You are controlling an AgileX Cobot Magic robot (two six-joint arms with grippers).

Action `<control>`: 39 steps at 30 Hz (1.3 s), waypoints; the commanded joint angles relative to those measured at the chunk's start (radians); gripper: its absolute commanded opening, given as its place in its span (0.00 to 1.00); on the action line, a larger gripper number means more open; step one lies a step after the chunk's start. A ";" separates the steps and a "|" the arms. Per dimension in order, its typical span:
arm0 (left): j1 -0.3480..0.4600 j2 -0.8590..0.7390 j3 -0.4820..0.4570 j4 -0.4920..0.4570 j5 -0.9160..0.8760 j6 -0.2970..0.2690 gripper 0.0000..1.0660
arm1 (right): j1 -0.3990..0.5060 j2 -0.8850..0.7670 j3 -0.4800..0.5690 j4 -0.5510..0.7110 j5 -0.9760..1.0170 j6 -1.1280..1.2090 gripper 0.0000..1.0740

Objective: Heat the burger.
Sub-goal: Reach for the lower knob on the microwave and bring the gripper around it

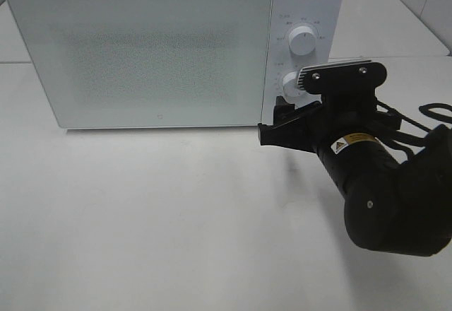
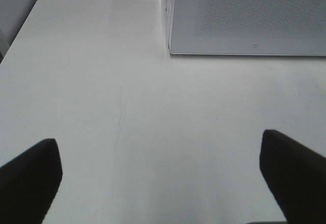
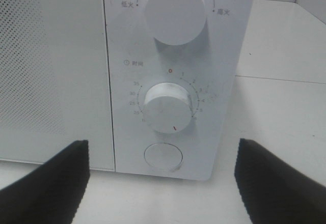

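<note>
High view: a white microwave [image 1: 141, 49], door shut, is seen on a white desk [image 1: 141, 219], with the right end effector [image 1: 282, 119] held before its lower dial [image 1: 291, 83]. The burger's place cannot be told.

Left wrist: the left end effector [image 2: 159, 147] is spread, nothing held.

Right wrist: fingers [image 3: 46, 183] are parted; the dials are lettered 低火, 高火, 时间, 0–35.

From my console, the microwave [image 1: 155, 49] door's dotted screen shows me nothing of the inside. In the high view the right arm [image 1: 385, 184] covers part of the lower dial [image 1: 288, 83], and the panel's print is too small to read. The upper dial [image 3: 175, 10] and both fingers [image 2: 30, 180] of the left gripper [image 2: 158, 137] run off their frames.
</note>
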 commanded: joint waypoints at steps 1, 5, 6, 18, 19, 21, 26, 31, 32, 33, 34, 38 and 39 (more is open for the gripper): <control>0.003 -0.018 0.004 -0.003 -0.012 -0.004 0.92 | -0.013 0.029 -0.037 -0.013 -0.183 0.016 0.71; 0.003 -0.018 0.004 -0.003 -0.012 -0.004 0.92 | -0.031 0.041 -0.058 -0.024 -0.183 0.065 0.71; 0.003 -0.018 0.004 -0.003 -0.012 -0.004 0.92 | -0.045 0.043 -0.071 -0.029 -0.182 0.098 0.71; 0.003 -0.018 0.004 -0.003 -0.012 -0.004 0.92 | -0.076 0.133 -0.204 0.010 -0.159 0.128 0.71; 0.003 -0.018 0.004 -0.003 -0.012 -0.004 0.92 | -0.076 0.147 -0.217 0.019 -0.159 0.127 0.71; 0.003 -0.018 0.004 -0.003 -0.012 -0.004 0.92 | -0.076 0.155 -0.222 0.026 -0.159 0.127 0.71; 0.003 -0.018 0.004 -0.003 -0.012 -0.004 0.92 | -0.076 0.202 -0.256 0.067 -0.159 0.109 0.71; 0.003 -0.018 0.004 -0.003 -0.012 -0.004 0.92 | -0.079 0.229 -0.306 0.080 -0.160 0.082 0.71; 0.003 -0.018 0.004 -0.003 -0.012 -0.004 0.92 | -0.079 0.229 -0.306 0.080 -0.160 0.082 0.71; 0.003 -0.018 0.004 -0.003 -0.012 -0.004 0.92 | -0.088 0.229 -0.313 0.080 -0.158 0.076 0.71; 0.003 -0.018 0.004 -0.003 -0.012 -0.004 0.92 | -0.093 0.234 -0.323 0.083 -0.157 0.076 0.71; 0.003 -0.018 0.004 -0.003 -0.012 -0.004 0.92 | -0.107 0.238 -0.329 0.082 -0.151 0.076 0.71; 0.003 -0.018 0.004 -0.003 -0.012 -0.004 0.92 | -0.108 0.239 -0.329 0.082 -0.153 0.076 0.70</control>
